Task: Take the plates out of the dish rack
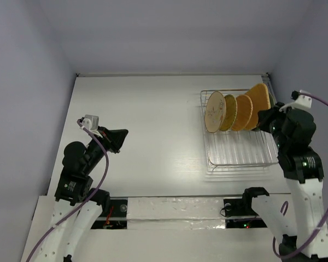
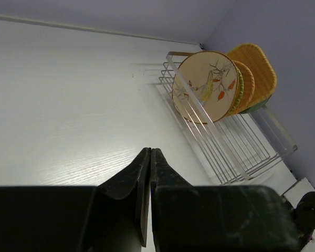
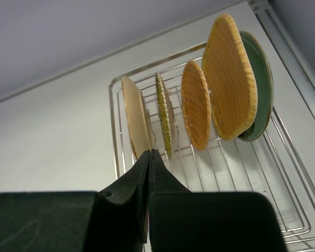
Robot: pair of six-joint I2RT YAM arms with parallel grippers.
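The fingers (image 2: 131,178) of the left gripper (image 2: 150,152) are seen pressed together at the bottom of the left wrist view, with nothing held between them. The same is shown for the right gripper (image 3: 149,153) at the bottom of the right wrist view: its dark jaws are closed tip to tip and nothing is pinched.

In the top view, the left gripper is found at the middle left of the frame over the white table (image 1: 153,109), well apart from the dish rack (image 1: 238,164). The right gripper is placed at the right edge of the frame, just beside the rack's right side; whether it touches the wire cannot be told.

The rack is set in the upper right of the top view, near the table's far right corner. Its nearer half is left bare. Five plates are stood on edge in a row across its far half.

At the left end is a cream plate (image 2: 205,86) with a leaf pattern. Next to it is a plate with a yellow-green rim (image 3: 164,118), then a round wicker plate (image 3: 195,105), and then a taller rounded-square wicker plate (image 3: 228,79). Last, at the right end, a pale green plate (image 3: 262,79) is largely covered by the wicker one in front of it.
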